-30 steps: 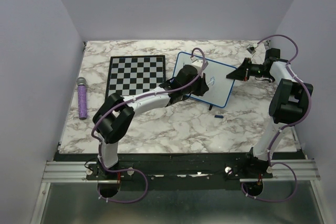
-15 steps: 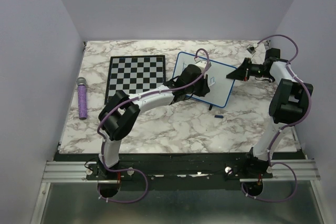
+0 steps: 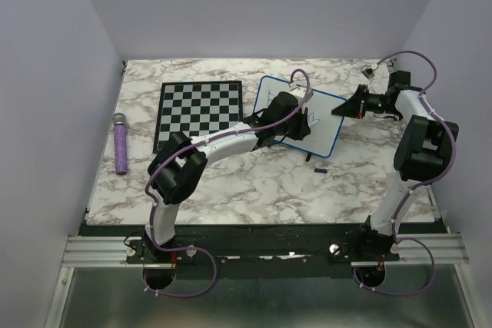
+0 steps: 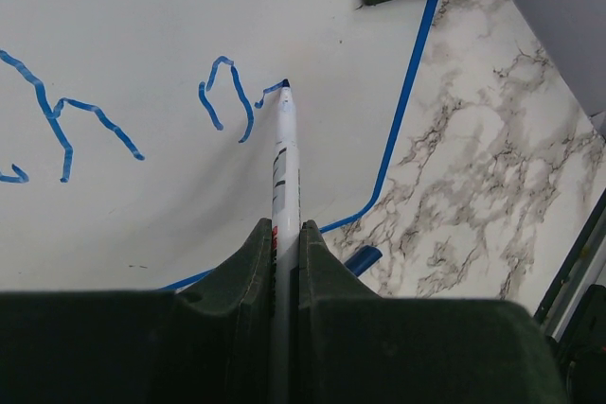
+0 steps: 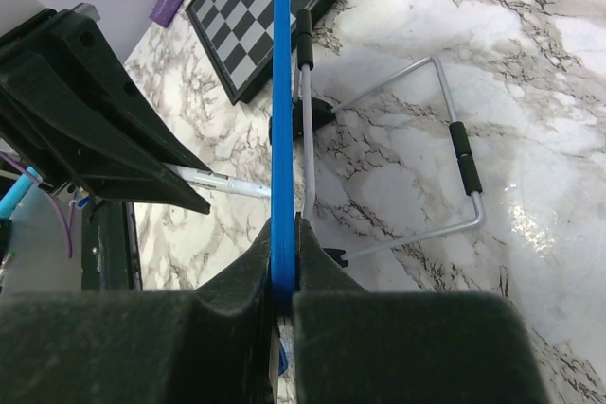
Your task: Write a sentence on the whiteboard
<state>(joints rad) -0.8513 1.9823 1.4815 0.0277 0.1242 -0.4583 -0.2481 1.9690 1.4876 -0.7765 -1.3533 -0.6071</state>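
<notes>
Writing step in hand: sentence only partly on the board.
Left gripper (image 4: 286, 234) jaws pinch the marker (image 4: 282, 153), its tip touching the whiteboard (image 4: 142, 26) at the newest stroke of the sentence (image 4: 237, 92). The board stands propped on the tabletop (image 3: 254, 182) beside the chessboard (image 3: 200, 109). Right gripper (image 5: 281, 234) jaws clamp its blue frame edge. Next move likely calls for steady tip contact and a braced board.

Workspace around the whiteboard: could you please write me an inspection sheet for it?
Surface: marble-patterned table.
Job's things: whiteboard propped on a wire stand; blue writing partly done; marker tip on the board.
Clutter: chessboard, purple cylinder, small blue piece near the board.
Grippers: left gripper shut on marker; right gripper shut on the whiteboard's blue edge.
Cables: purple cables along both arms.
Surroundings: plain walls, metal rail in front.
</notes>
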